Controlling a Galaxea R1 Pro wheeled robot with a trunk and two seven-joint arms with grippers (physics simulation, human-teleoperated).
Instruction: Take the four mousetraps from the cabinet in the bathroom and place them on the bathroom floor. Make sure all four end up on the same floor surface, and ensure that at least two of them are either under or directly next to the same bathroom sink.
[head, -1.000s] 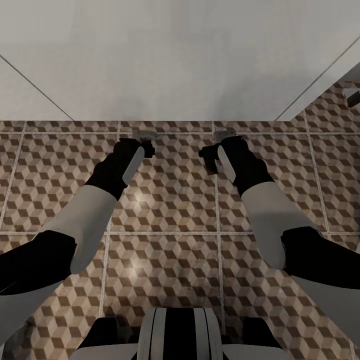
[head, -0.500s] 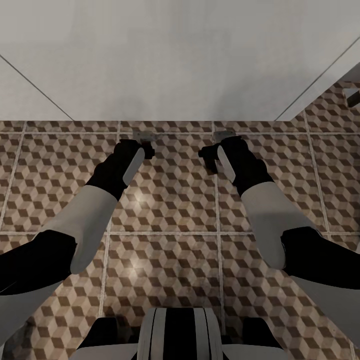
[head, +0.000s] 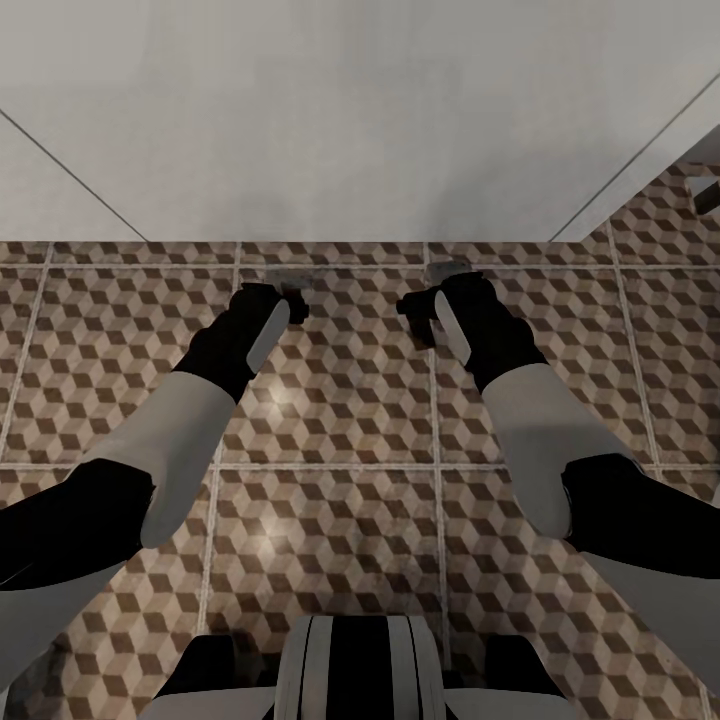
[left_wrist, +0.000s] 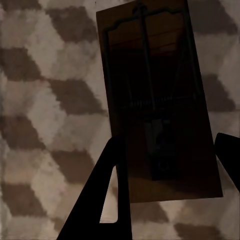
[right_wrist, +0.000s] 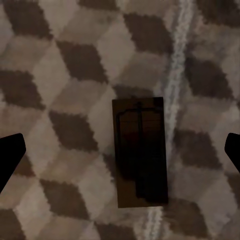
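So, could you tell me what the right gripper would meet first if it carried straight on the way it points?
Most likely the mousetrap, lying flat on the bathroom floor centred between the open fingers of the right gripper. The gap between them is hard to judge.

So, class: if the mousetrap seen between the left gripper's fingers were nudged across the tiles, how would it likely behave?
The mousetrap looks like a flat rigid board, so it would probably slide rather than roll or tip. Its thin wire parts might snag or bend if pushed directly. Lying flat on the bathroom floor, it may be awkward to pinch from above.
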